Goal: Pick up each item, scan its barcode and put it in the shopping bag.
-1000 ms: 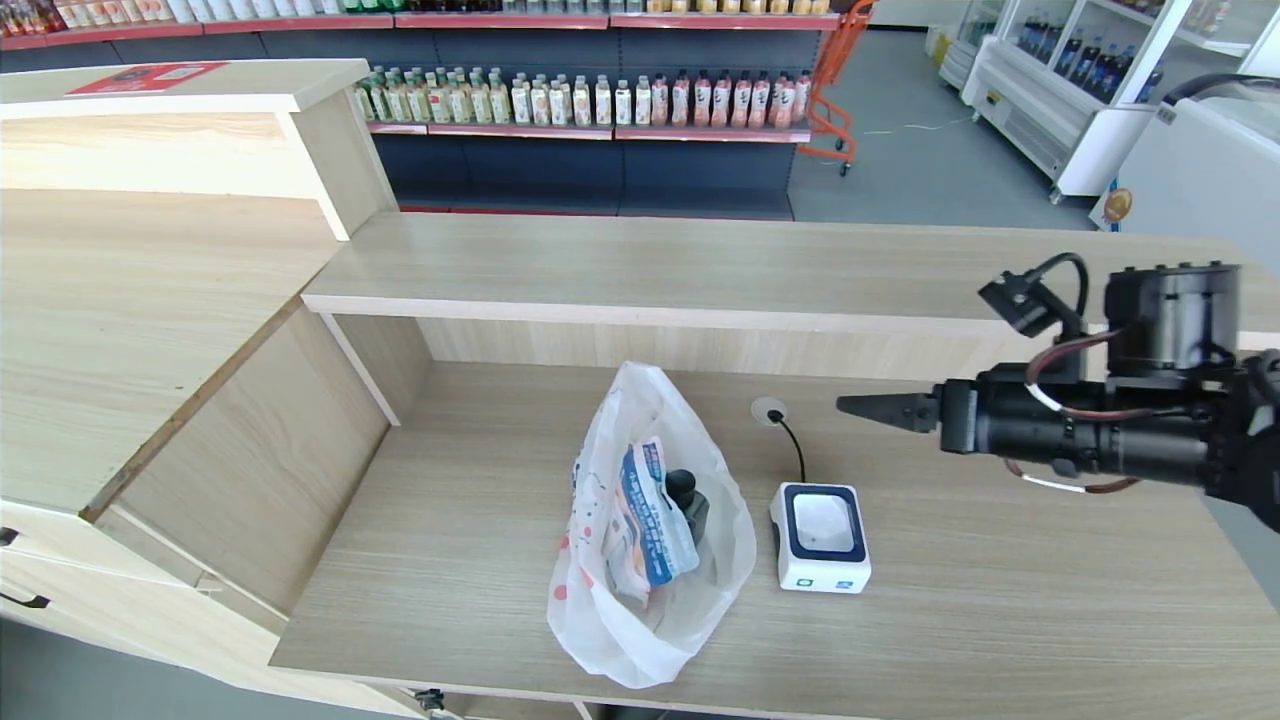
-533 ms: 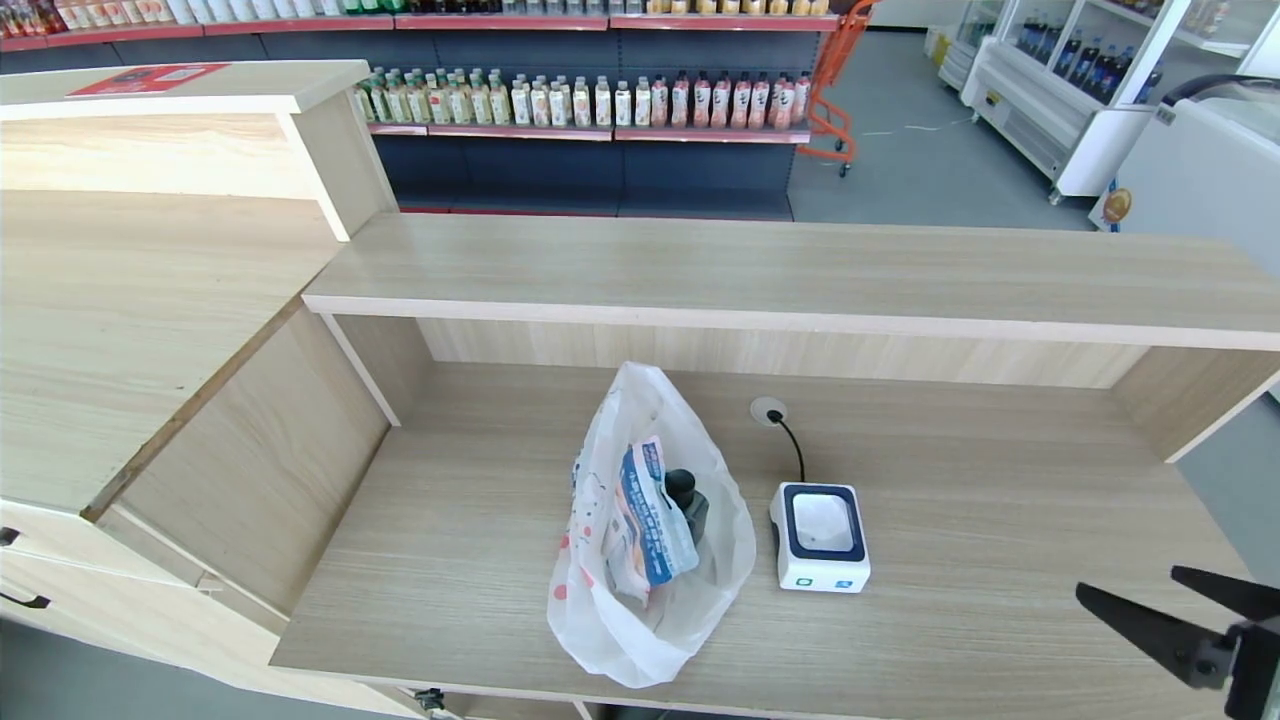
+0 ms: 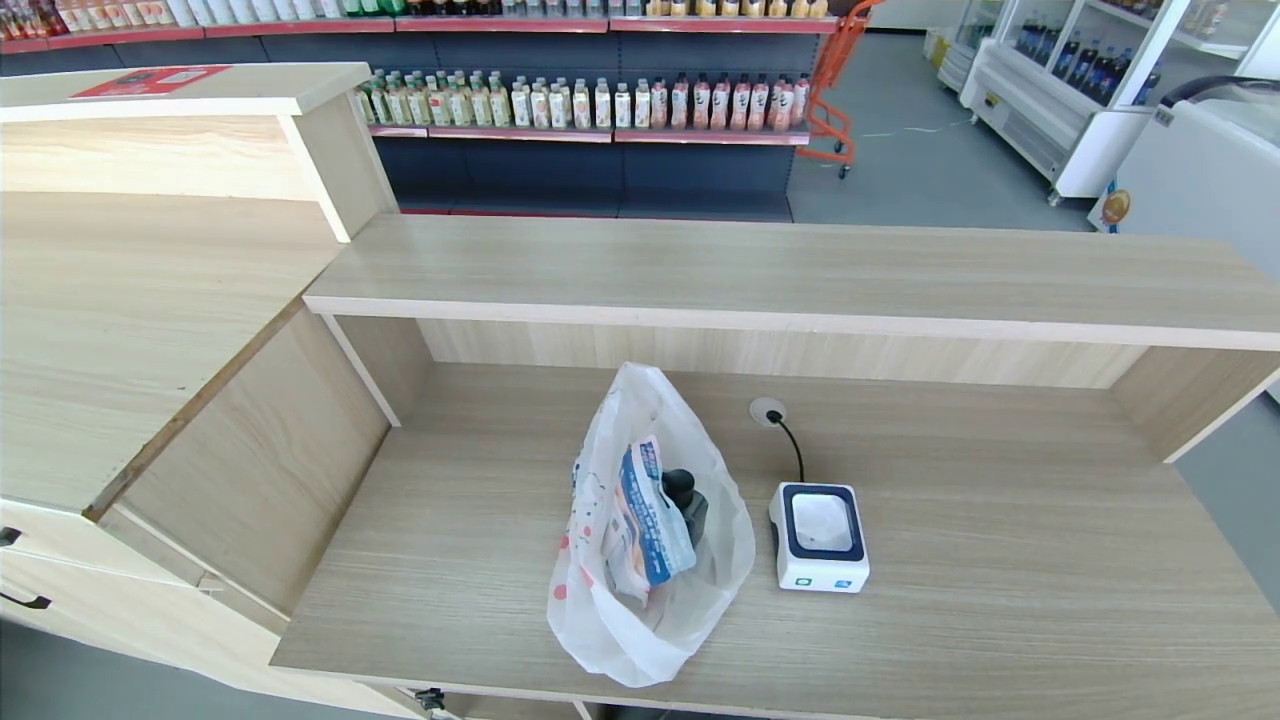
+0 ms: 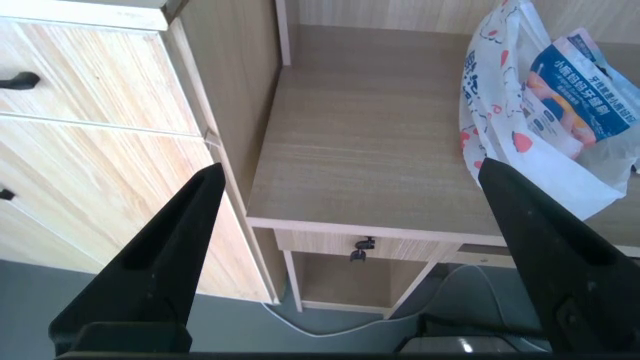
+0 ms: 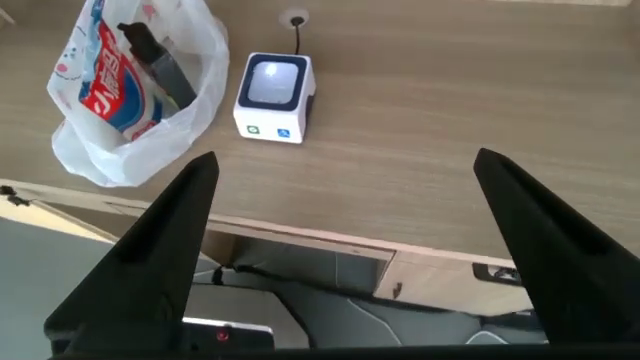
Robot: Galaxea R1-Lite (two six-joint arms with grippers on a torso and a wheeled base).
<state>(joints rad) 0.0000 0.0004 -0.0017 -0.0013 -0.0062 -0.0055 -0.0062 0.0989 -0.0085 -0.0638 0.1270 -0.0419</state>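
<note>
Two claws hanging wide open, gripping nothing: left claw [image 4: 350,168] sitting off counter's [image 3: 1000,600] front edge near bag side, right claw [image 5: 345,158] off front edge on scanner side. Shopping bag [image 3: 610,630] resting on counter just beside scanner [image 3: 820,535], blue-white packet [image 3: 650,515] and dark bottle [image 3: 688,495] lying inside. Guessing scan-and-bag is wrapping up (both items I'm spotting are sitting in bag). Next move, if anything's left: finding it, then turning barcode toward scanner glass.

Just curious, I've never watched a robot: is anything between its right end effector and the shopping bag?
Only the barcode scanner: it stands on the counter beside the shopping bag, on the side facing the open right end effector. The bag's mouth is uncovered.
</note>
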